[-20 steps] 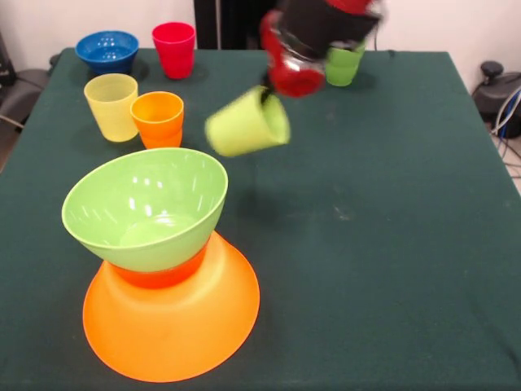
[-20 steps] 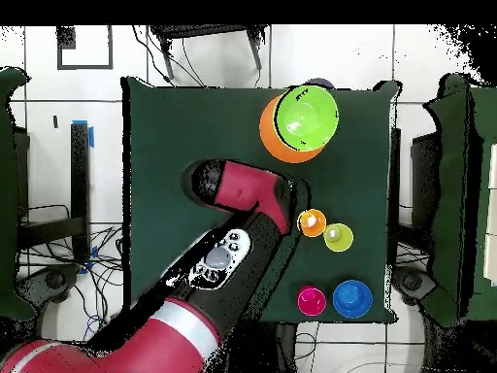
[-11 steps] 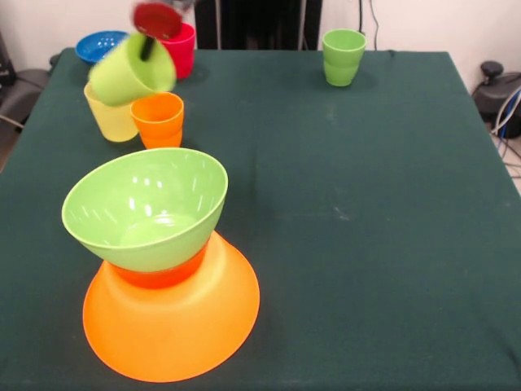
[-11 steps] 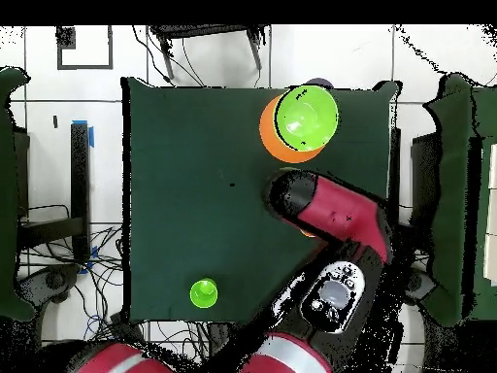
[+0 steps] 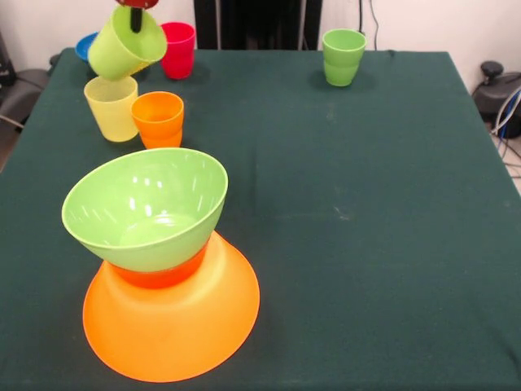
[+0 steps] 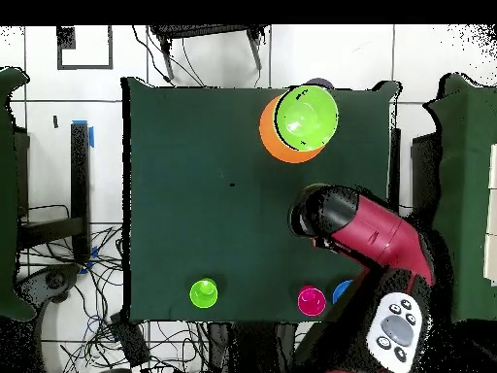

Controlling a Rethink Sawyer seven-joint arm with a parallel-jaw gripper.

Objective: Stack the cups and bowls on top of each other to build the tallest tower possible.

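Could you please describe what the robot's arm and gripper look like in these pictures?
From overhead, the arm is a thick, rounded, glossy red tube with black ends and a light grey button panel. In the front view, only a small red and black piece of the gripper shows.

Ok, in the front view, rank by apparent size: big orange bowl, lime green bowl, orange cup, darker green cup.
1. big orange bowl
2. lime green bowl
3. orange cup and darker green cup: these look alike; the green one stands farther from the camera, so I won't rank them.
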